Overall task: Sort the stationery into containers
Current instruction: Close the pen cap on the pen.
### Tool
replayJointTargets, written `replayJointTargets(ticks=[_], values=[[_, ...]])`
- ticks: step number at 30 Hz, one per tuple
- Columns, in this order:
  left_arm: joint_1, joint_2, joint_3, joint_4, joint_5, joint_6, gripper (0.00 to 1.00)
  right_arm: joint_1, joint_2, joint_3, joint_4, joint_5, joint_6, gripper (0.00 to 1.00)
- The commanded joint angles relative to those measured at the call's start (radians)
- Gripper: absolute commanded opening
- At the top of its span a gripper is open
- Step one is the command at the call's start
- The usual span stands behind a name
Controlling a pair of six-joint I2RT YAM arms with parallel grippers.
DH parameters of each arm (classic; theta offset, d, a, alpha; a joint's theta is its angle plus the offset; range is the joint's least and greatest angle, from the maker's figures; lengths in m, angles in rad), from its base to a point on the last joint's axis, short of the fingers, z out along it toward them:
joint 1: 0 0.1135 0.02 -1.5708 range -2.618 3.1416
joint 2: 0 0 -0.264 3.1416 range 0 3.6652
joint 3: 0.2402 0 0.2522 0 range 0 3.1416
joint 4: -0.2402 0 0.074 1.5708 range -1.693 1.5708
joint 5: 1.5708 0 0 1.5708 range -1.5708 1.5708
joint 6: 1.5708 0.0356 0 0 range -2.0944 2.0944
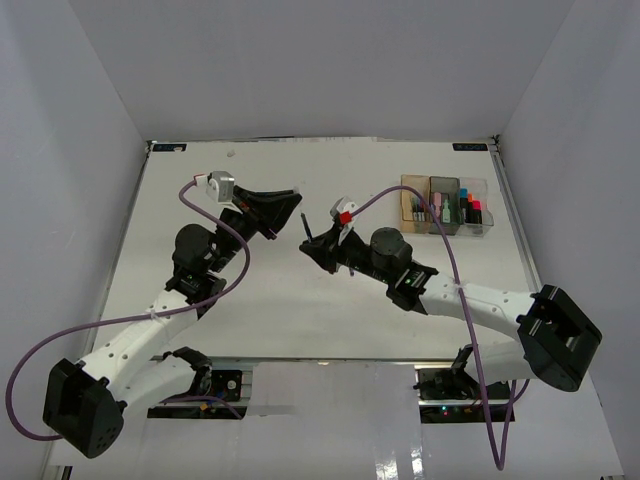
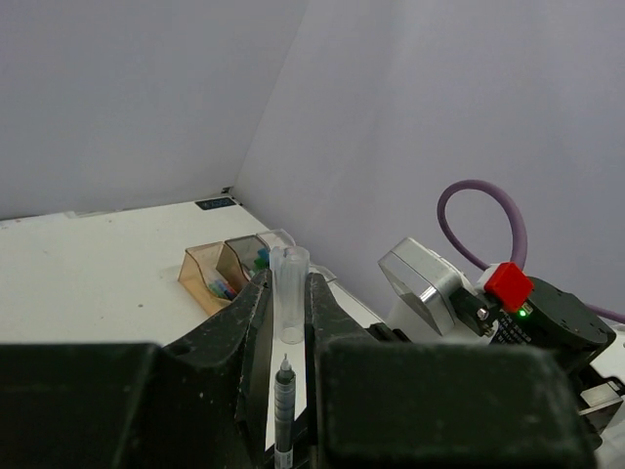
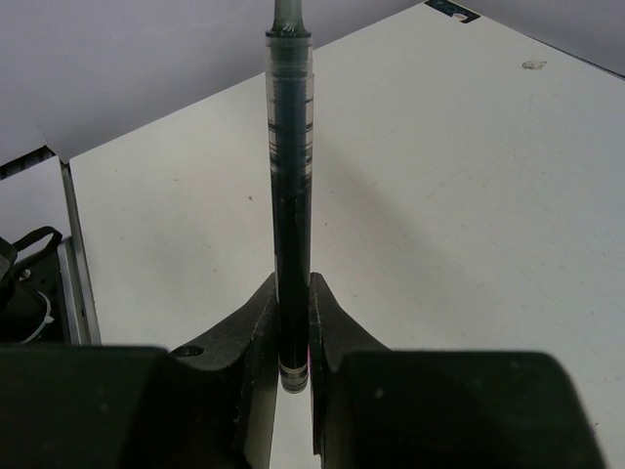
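I am clamping my right gripper (image 3: 293, 293) on the near end of a pen (image 3: 290, 176), the jaws pressing its sides with no gap showing. The pen is showing a clear barrel over a dark ink core, faint rings around it, a pink mark at the gripped end and a narrower grey section at the far end. It is pointing straight out from the jaws above the white table (image 3: 469, 195). I am pinching my left gripper (image 2: 289, 285) shut on a cap (image 2: 290, 303), a short clear tube standing upright in that view between the jaws, its rim showing at the far end. In the left wrist view a fine pointed pen tip is showing in the slot between the jaws, just short of the cap's near end and in line with it; I cannot tell whether they are touching. From above, both grippers are hovering close together over the middle of the table, the left one slightly farther and to the left. At the far right, touching in a row, are sitting the amber bin (image 1: 408, 184) on the left, the grey bin (image 1: 443, 181) in the middle and the clear bin (image 1: 483, 186) on the right. Pastel and bright-capped pieces are lying inside them, too small to tell apart.
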Motion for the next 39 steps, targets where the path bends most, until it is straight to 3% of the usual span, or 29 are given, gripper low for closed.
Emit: replayJointTargets(ticks=[1, 39], values=[[0.004, -0.028, -0.007, 0.041, 0.019, 0.01, 0.22, 0.002, 0.001, 0.048, 0.053, 0.024, -0.019, 0.11], [0.004, 0.013, -0.033, 0.084, 0.042, 0.01, 0.22, 0.002, -0.02, 0.055, 0.062, 0.049, -0.029, 0.11]])
